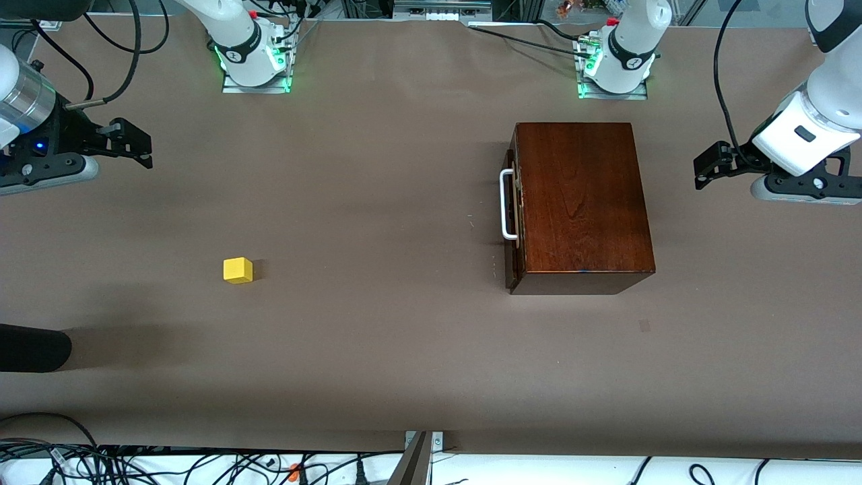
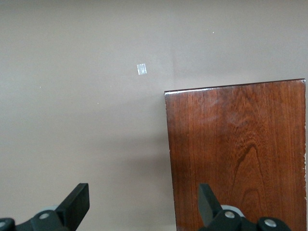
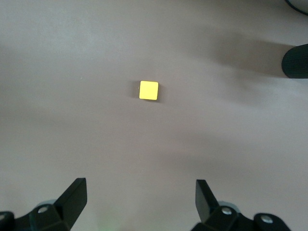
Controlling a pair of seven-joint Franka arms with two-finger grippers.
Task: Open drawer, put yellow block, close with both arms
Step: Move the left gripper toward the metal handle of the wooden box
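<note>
The dark reddish-brown wooden box (image 1: 579, 202) stands toward the left arm's end of the table. Its drawer is shut, and the white bar handle (image 1: 506, 204) faces the right arm's end. The yellow block (image 1: 238, 270) sits alone on the table toward the right arm's end, nearer to the front camera than the box's handle. My right gripper (image 1: 143, 149) hovers open and empty at the table's end, with the block (image 3: 148, 90) well ahead of its fingertips (image 3: 141, 199). My left gripper (image 1: 702, 172) hangs open and empty beside the box (image 2: 236, 154), apart from it, fingertips (image 2: 143, 204) spread wide.
A black rounded object (image 1: 34, 347) pokes in at the right arm's end, nearer to the front camera than the block. A small tape patch (image 1: 644, 326) lies on the brown table cover, nearer to the front camera than the box. Cables run along the table's front edge (image 1: 202, 465).
</note>
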